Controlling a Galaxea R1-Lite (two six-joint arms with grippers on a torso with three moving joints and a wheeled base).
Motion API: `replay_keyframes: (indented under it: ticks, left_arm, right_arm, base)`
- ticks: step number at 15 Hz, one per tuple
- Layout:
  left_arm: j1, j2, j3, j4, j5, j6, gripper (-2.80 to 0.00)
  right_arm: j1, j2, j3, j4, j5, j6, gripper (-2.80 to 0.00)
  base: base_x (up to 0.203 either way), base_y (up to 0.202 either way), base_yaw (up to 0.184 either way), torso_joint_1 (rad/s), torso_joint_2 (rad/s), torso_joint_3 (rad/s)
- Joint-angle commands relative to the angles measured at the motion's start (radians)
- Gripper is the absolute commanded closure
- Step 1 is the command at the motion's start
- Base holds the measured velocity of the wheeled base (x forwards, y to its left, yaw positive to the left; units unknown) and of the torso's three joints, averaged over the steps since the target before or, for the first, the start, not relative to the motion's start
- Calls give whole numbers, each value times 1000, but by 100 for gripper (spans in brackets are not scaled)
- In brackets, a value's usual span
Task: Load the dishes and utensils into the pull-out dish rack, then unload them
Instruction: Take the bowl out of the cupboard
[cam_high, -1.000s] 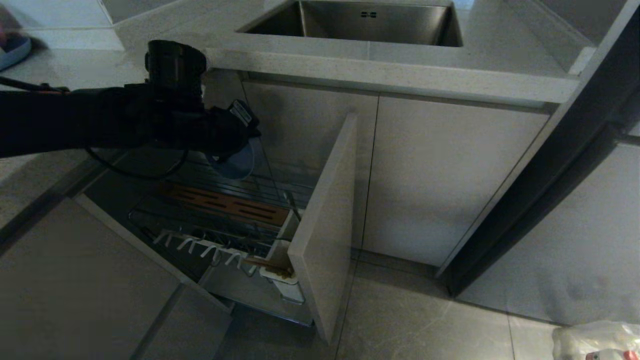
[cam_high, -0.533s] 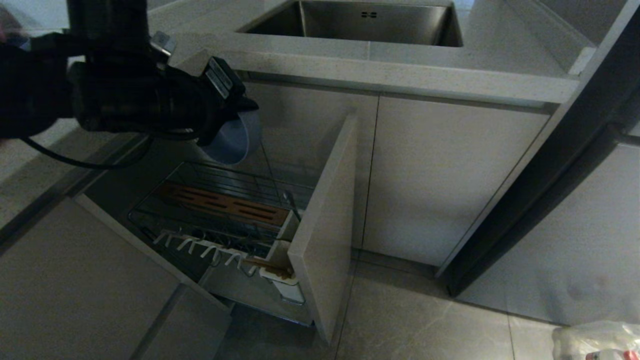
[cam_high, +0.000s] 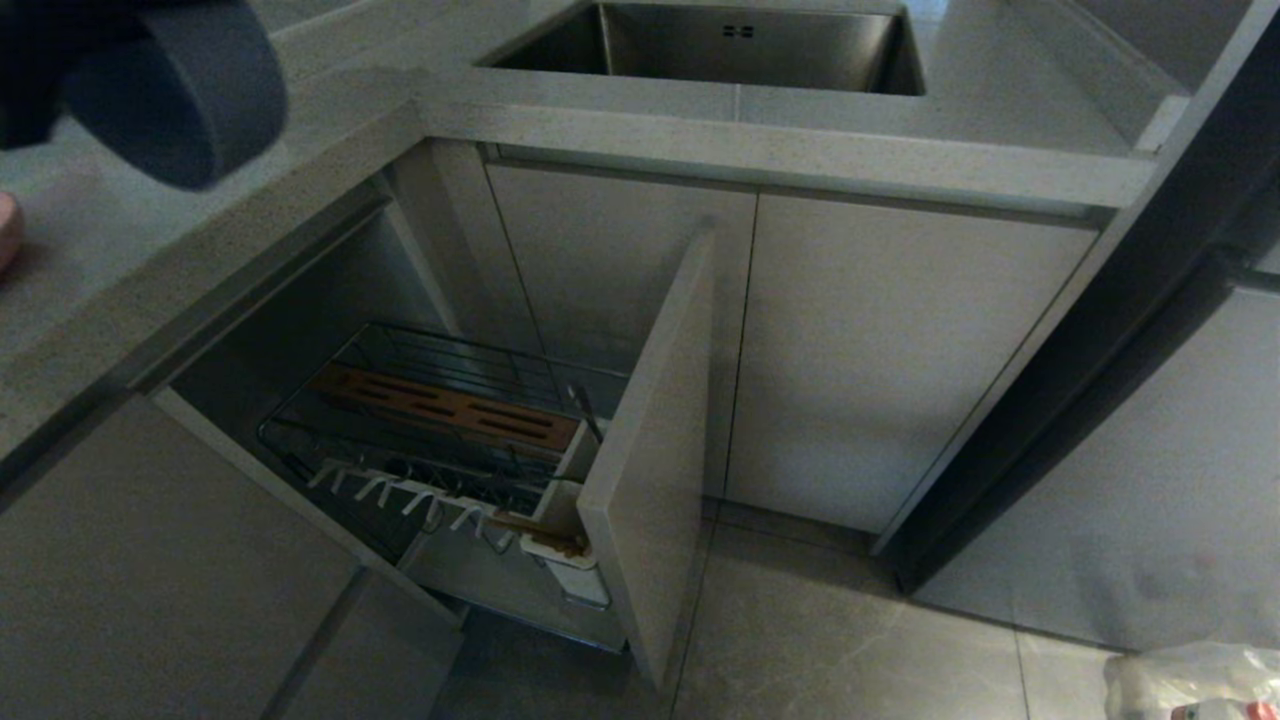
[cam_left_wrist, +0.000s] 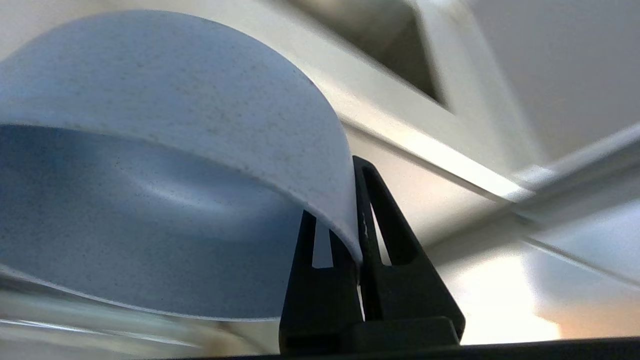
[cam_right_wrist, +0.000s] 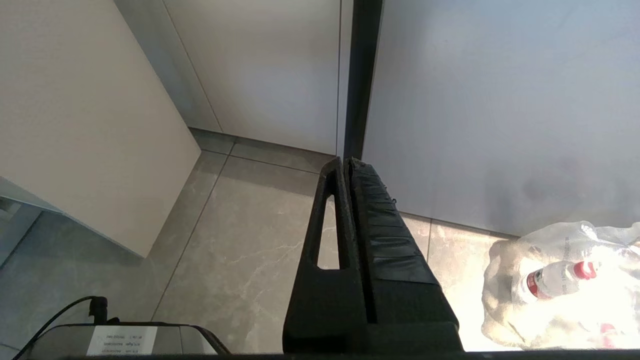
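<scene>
Now you had the blue-grey bowl (cam_high: 185, 95) lifted out of the pull-out dish rack (cam_high: 440, 430) and up over the countertop (cam_high: 130, 290) — a second before it hung just above the wires. The left gripper (cam_left_wrist: 357, 250) pinched its rim tightly; the right gripper (cam_right_wrist: 348, 167) stayed parked with its fingers together, so the unloading was under way, with the chopsticks (cam_high: 535, 528) left in the utensil cup (cam_high: 580, 580).

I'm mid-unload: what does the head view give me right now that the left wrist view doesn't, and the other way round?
Only the head view shows the pull-out dish rack drawn out under the counter, with its wooden strip, white pegs and the chopsticks in the utensil cup, plus the sink. Only the left wrist view shows the grip itself: the left gripper pinching the bowl's rim, one finger inside and one outside. Both show the blue-grey bowl, lifted above the counter's edge.
</scene>
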Motion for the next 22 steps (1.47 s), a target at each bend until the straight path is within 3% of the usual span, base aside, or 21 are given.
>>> replay_keyframes:
  ticks: [1, 5, 8, 10, 12, 15, 18, 22]
  left_arm:
    - [48, -124, 0, 1, 100, 209, 0]
    - [337, -168, -13, 28, 172, 385, 0]
    - [609, -155, -79, 153, 175, 429, 0]
    - [784, -111, -181, 290, 120, 437, 0]
    - [919, -43, -332, 477, 13, 440, 0]
    - [1034, 104, -452, 676, -62, 450, 0]
    - [1055, 177, -460, 843, -118, 453, 0]
    - [1066, 250, -460, 886, -168, 450, 0]
  right_arm:
    - [0, 2, 0, 0, 1, 0, 0]
    - [0, 2, 0, 0, 1, 0, 0]
    - [0, 2, 0, 0, -1, 0, 0]
    - [0, 2, 0, 0, -1, 0, 0]
    - [0, 2, 0, 0, -1, 0, 0]
    - [0, 2, 0, 0, 1, 0, 0]
    - [0, 2, 0, 0, 0, 0, 0]
    - [0, 2, 0, 0, -1, 0, 0]
  base:
    - [0, 0, 0, 0, 0, 0]
    - [0, 0, 0, 0, 0, 0]
    - [0, 0, 0, 0, 0, 0]
    - [0, 0, 0, 0, 0, 0]
    - [0, 0, 0, 0, 0, 0]
    - [0, 0, 0, 0, 0, 0]
    - [0, 0, 0, 0, 0, 0]
    - [0, 0, 0, 0, 0, 0]
